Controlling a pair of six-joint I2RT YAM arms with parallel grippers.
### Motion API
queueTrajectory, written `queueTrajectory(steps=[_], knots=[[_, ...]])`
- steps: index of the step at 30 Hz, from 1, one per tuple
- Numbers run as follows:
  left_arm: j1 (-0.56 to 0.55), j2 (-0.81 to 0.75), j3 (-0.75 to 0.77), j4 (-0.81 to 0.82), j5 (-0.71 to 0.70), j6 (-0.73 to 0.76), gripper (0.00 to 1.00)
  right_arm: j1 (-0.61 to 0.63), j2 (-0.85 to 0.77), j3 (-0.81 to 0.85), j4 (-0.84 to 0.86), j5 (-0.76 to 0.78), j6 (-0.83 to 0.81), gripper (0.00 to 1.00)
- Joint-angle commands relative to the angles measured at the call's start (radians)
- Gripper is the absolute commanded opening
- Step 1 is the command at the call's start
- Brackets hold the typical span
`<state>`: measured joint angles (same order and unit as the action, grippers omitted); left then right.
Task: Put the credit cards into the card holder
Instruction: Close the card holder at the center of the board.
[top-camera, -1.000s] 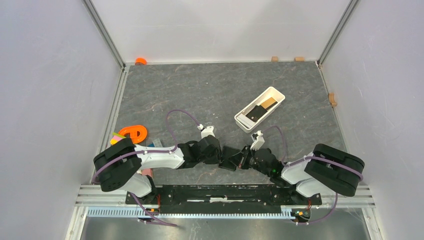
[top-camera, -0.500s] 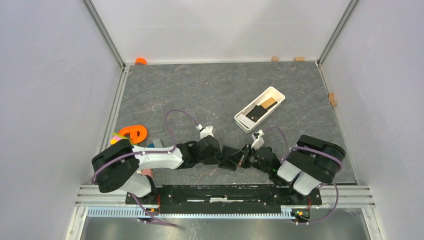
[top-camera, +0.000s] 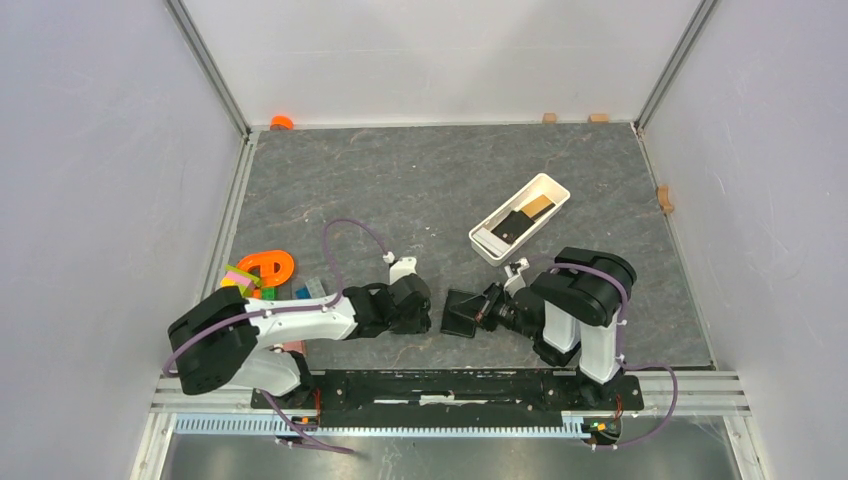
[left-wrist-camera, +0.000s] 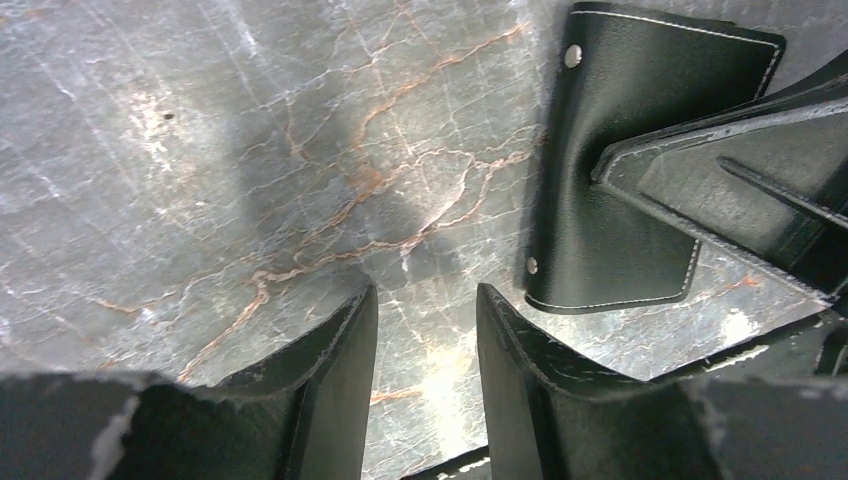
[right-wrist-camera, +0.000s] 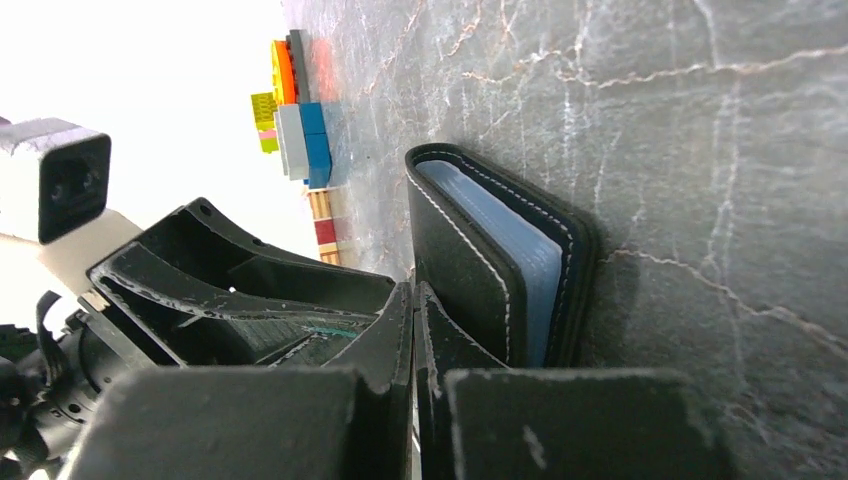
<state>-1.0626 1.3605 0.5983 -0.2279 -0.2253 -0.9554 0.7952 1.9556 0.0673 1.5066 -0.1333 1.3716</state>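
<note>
The holder (top-camera: 462, 313) lies at six o'clock on the table (top-camera: 400, 180), with what looks like a blue card (right-wrist-camera: 538, 275) inside. The right claw (right-wrist-camera: 413, 300) is pressed together at its edge. The left claw (left-wrist-camera: 425, 300), spread and empty, waits at its nine. A careless shove could skid the holder away.

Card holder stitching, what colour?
White, along the edges of the black card holder; clearest in the left wrist view.

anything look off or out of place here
The card holder lies folded closed on the table: one flap over the other. A black card and a tan card lie in the white tray, not in the holder.
</note>
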Motion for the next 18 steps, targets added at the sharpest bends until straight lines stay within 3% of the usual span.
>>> queueTrajectory(steps=[1,6,14,18], knots=[[0.001,-0.024,0.030,-0.099,-0.048,0.053,0.48,-0.013,0.170,-0.364,0.191,0.089,-0.055,0.00],[0.008,-0.046,0.036,-0.117,-0.046,0.070,0.49,-0.012,0.104,-0.353,0.062,0.123,-0.046,0.00],[0.050,-0.128,0.046,-0.152,-0.019,0.116,0.51,-0.017,0.082,-0.377,0.185,0.112,-0.093,0.00],[0.097,-0.184,0.087,-0.202,-0.007,0.169,0.64,-0.017,-0.065,-0.327,0.103,0.055,-0.175,0.00]])
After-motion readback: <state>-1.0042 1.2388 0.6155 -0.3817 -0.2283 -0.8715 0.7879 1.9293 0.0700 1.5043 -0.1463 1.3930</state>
